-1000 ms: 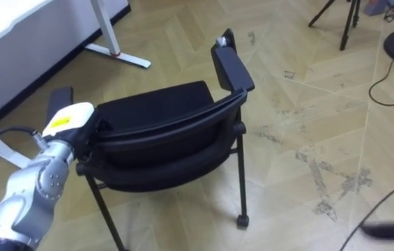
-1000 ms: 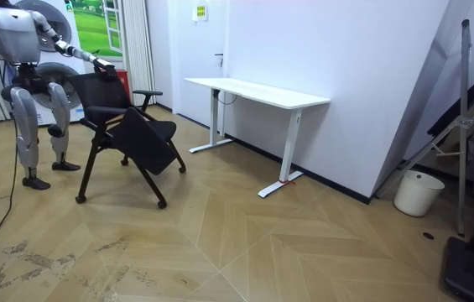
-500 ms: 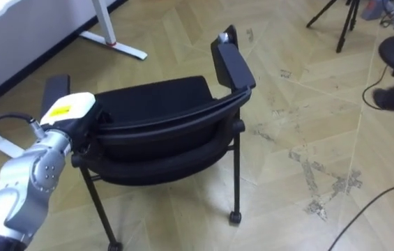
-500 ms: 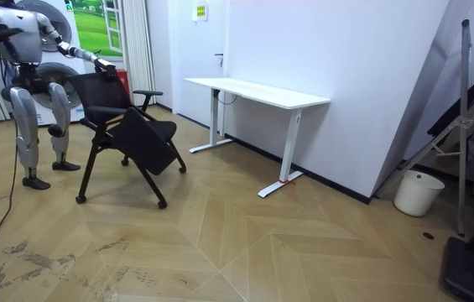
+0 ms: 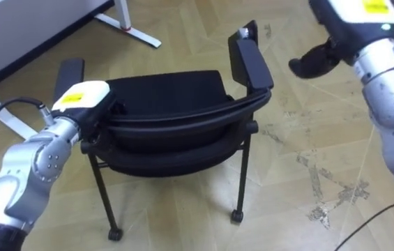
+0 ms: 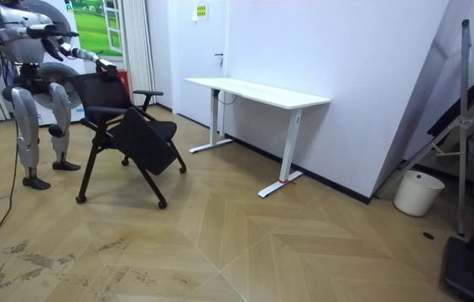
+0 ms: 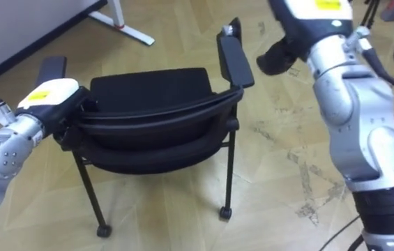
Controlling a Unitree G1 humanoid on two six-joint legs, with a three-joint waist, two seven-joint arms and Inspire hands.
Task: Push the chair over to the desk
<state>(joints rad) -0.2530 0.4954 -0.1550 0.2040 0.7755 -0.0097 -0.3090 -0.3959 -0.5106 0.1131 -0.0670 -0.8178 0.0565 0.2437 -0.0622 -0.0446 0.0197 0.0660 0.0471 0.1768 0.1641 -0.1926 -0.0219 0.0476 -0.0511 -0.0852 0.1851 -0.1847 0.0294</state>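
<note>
A black chair (image 5: 162, 129) with two armrests stands in front of me, its back towards me. My left hand (image 5: 83, 100) sits at the left end of the backrest's top edge, dark fingers curled over it. My right hand (image 5: 320, 58) hangs in the air just right of the right armrest (image 5: 250, 63), fingers open, touching nothing. In the room view I stand behind the chair (image 6: 127, 126) at the room view's left, my left hand (image 6: 102, 62) on its back.
A white desk's foot (image 5: 132, 31) lies on the floor beyond the chair; the desk (image 6: 257, 92) stands against the wall. Dark cables (image 5: 374, 216) trail on the scuffed parquet at the right. A white bin (image 6: 410, 193) is far off.
My right arm has risen into view from the lower right, up beside the right armrest. The left hand keeps its place on the backrest. In the room view the chair has not shifted.
</note>
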